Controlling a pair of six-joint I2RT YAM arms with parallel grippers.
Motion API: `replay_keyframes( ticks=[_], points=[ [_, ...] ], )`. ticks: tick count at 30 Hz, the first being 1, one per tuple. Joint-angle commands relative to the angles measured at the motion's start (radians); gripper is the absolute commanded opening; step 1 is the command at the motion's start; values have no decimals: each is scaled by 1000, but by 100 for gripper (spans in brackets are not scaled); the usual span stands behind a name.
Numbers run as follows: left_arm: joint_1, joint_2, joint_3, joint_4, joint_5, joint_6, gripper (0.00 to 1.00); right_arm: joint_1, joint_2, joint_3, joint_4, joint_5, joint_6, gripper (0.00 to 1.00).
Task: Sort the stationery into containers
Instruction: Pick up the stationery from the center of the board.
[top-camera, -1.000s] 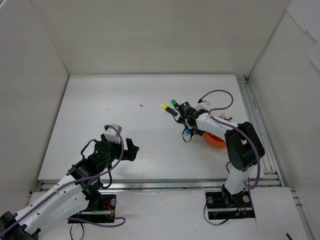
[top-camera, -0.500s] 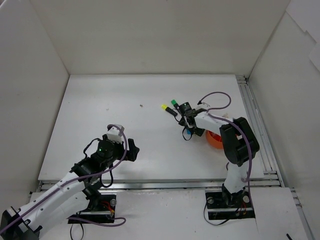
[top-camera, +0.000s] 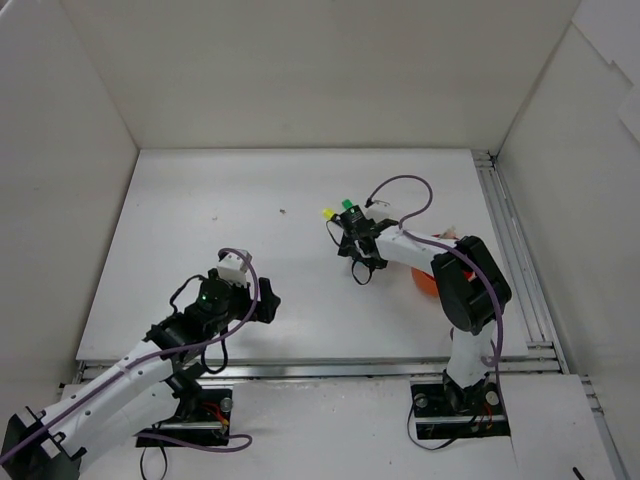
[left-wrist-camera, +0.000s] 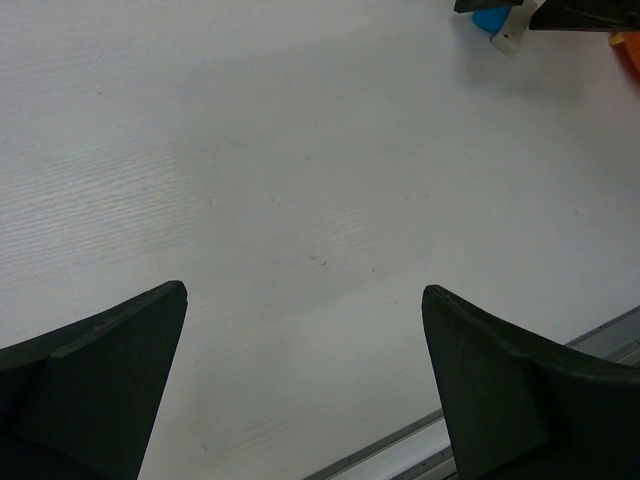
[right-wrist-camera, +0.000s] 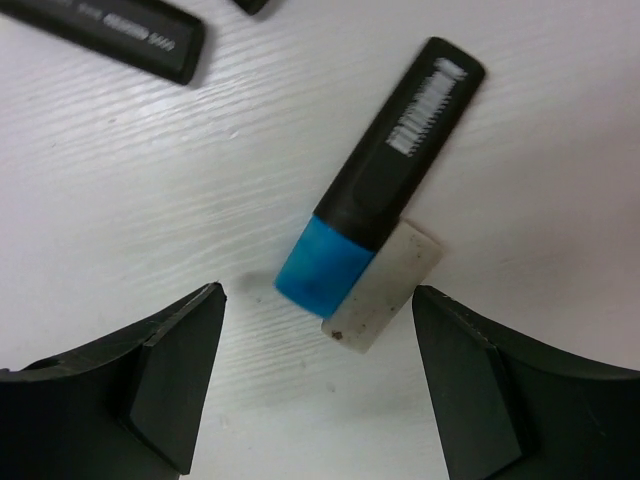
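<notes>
In the right wrist view a black highlighter with a blue cap lies slanted on the white table, and its cap rests against a white eraser. My right gripper is open just short of both, with nothing between its fingers. Another black highlighter lies at the top left. From above, the right gripper sits below the yellow-capped and green-capped highlighters. The orange pot is mostly hidden behind the right arm. My left gripper is open over bare table.
White walls enclose the table on three sides. A metal rail runs along the right side, and another rail along the near edge. A small dark speck lies left of the highlighters.
My right gripper has moved left over the blue-capped highlighter and its jaws have narrowed somewhat. The left arm has barely moved.
</notes>
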Motion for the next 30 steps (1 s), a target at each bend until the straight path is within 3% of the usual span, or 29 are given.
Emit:
replay_keyframes(
  ticks=[1,7,13,18,27,30],
  points=[
    [6,17,24,68,13,8,100,17,-37,41,17,-13,-75,73],
    [6,20,26,68,16,13,100,-21,-103,-28,14,-22,-75,71],
    [6,20,24,76,27,18,100,-46,-56,-34,14,-71,-56,69],
    [6,7,26,59,23,15,100,-52,-27,-24,12,-96,-49,56],
    [6,8,24,72,30,21,100,-25,-79,-70,14,-117,-101,65],
    [6,14,27,72,33,19,100,-18,-82,-88,14,-105,-101,56]
  ],
)
